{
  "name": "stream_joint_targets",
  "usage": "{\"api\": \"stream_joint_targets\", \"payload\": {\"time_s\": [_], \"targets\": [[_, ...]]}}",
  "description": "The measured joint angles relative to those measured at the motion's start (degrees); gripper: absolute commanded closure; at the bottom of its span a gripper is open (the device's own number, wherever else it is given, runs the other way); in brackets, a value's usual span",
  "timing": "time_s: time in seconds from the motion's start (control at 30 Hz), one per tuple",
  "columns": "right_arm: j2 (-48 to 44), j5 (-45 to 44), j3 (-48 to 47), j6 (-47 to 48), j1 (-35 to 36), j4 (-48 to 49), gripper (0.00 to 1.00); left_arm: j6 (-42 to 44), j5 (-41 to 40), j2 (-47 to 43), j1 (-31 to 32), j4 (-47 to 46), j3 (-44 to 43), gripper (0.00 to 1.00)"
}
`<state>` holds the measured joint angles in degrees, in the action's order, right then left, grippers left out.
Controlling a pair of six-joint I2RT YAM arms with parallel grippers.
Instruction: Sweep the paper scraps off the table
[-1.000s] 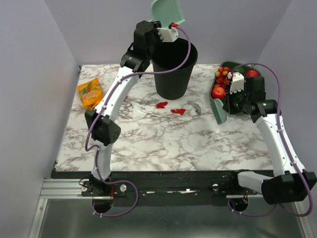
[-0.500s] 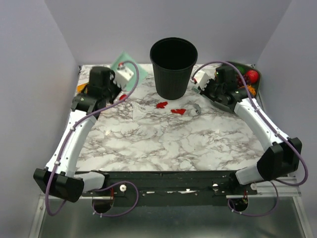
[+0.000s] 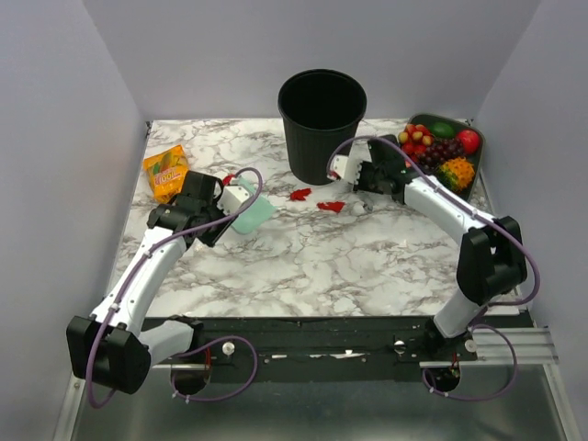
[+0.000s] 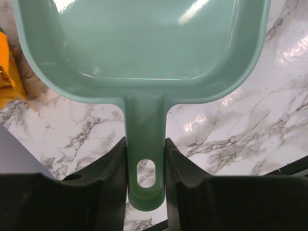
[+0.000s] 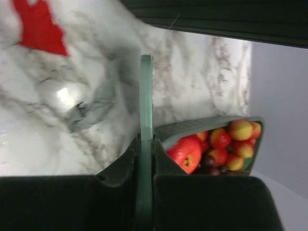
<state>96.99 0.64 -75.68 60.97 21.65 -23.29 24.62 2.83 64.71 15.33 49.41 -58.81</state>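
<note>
The left pincer is clenched on the handle of a teal plastic dustpan, which sits left of centre in the top view over the white grey-veined marble tabletop. The right pincer grips a thin teal plastic blade, seen edge-on. The bright red paper scraps lie on the tabletop just below a tall black plastic bin, between the two pincers. A further red bit shows beside the left wrist. One scrap fills the upper left of the right wrist view, with a grey crumpled bit below it. An orange snack packet lies at the upper left, and a dark green tray of fruit at the upper right.
</note>
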Motion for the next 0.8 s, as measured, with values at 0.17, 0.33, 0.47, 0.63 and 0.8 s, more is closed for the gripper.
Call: {"api": "stream_joint_targets", "payload": {"time_s": [0.17, 0.33, 0.47, 0.63, 0.8], "targets": [[-4.1, -0.7, 8.0, 1.0, 5.0, -1.1, 0.99, 1.4, 0.9, 0.5, 0.0, 0.4, 4.1, 1.00], [-9.1, -0.5, 9.8, -3.8, 10.7, -6.7, 0.99, 2.6, 1.3, 1.2, 0.0, 0.4, 5.8, 1.00], [-15.9, 2.4, 9.7, -8.9, 14.1, -14.6, 0.99, 3.0, 2.3, 1.4, 0.0, 0.0, 6.8, 1.00], [-19.9, 6.3, 5.9, -15.1, 15.2, -23.8, 0.99, 3.0, 3.3, 2.8, 0.0, -0.5, 7.6, 1.00], [-18.9, 5.9, 0.5, -15.6, 15.1, -20.6, 0.99, 3.0, 3.9, 2.9, 0.0, -0.4, 8.0, 1.00]]}}
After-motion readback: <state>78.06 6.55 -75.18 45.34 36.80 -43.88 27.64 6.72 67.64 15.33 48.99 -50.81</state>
